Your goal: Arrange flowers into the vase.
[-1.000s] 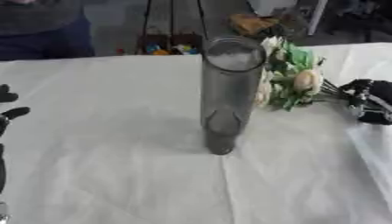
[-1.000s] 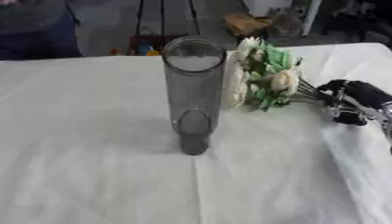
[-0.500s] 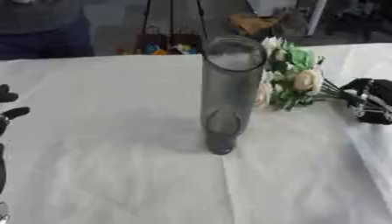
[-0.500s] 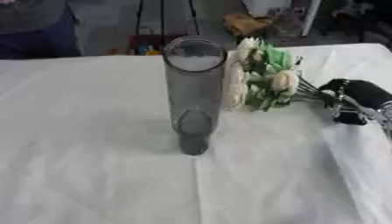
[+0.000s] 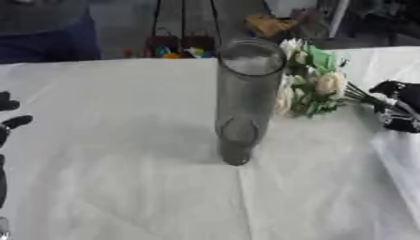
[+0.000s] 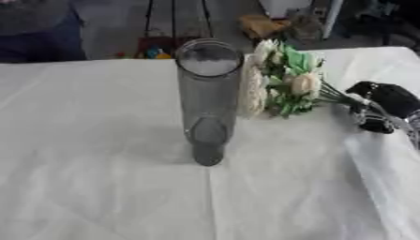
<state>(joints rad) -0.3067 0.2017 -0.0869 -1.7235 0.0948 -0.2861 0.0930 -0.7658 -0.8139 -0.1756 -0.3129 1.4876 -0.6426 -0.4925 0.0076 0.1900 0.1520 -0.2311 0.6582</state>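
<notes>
One Vase, One Bunch, Two Hands

One tall grey see-through vase (image 6: 208, 101) stands upright near the middle of the white-clothed surface (image 6: 98, 178), its round mouth open to me and nothing inside it. One bunch of flowers (image 6: 283, 84) lies on the cloth just to the right of the vase, pale cream blooms and green leaves crowding against the glass near its top; I cannot count the separate blooms. The stems run off to the right into my right hand (image 6: 384, 105), whose fingers are curled round them, so the bunch lies tilted along the surface with its heads toward the vase.

My left hand (image 5: 8, 117) shows only in the left eye view, at the far left edge, dark fingertips poking in, apart and relaxed, holding nothing and well away from the vase. The right eye view leaves it out entirely, but it gives more of my right hand and its silver parts, which the left eye view cuts at the frame's edge.
</notes>
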